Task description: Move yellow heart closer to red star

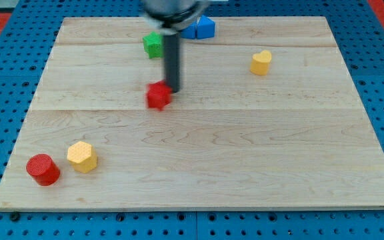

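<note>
Wooden boards make up the pale table [259,167], and nearest the view's bottom, at its left corner, a red cylinder [43,169] sits just beside a yellow hexagonal block [83,157], the two close but, as far as I can tell, not quite touching; both lie well away from anything the task concerns. Further up, left of centre, is the red star [158,95], slightly blurred, with my tip [174,89] right at its upper right edge, touching it or very nearly so. There are no fingers on this rod, so nothing is held or clamped; the tip can only shove. That placement looks awkward for the job, since the star is the landmark and any push here would shift it rather than the piece I am meant to move. The yellow heart [261,62] rests well apart toward the view's right and somewhat higher, alone on bare wood. To bring it closer I judge the tip should travel round to the heart's far right side and push leftward and slightly down. Beyond the star, near the top edge, a green block [153,44] stands partly behind the rod, and a blue block [201,28], its shape unclear, lies furthest back.
</note>
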You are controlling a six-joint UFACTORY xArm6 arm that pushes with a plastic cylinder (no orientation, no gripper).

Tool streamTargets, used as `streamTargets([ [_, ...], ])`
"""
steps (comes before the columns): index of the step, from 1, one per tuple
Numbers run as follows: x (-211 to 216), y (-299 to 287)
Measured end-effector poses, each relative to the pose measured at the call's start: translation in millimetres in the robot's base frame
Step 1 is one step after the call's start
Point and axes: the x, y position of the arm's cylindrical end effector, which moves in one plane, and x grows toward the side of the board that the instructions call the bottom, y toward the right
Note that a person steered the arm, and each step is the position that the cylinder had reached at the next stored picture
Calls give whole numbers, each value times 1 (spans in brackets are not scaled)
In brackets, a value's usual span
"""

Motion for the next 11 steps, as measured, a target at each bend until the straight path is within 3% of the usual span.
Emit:
streamTargets([
  [1,38,-82],
  [2,55,-90],
  [3,8,-2],
  [4,4,133],
  [5,-44,261],
  [6,-78,280],
  [8,-79,46],
  [9,-80,71],
  [10,-116,88],
  [11,-136,44],
])
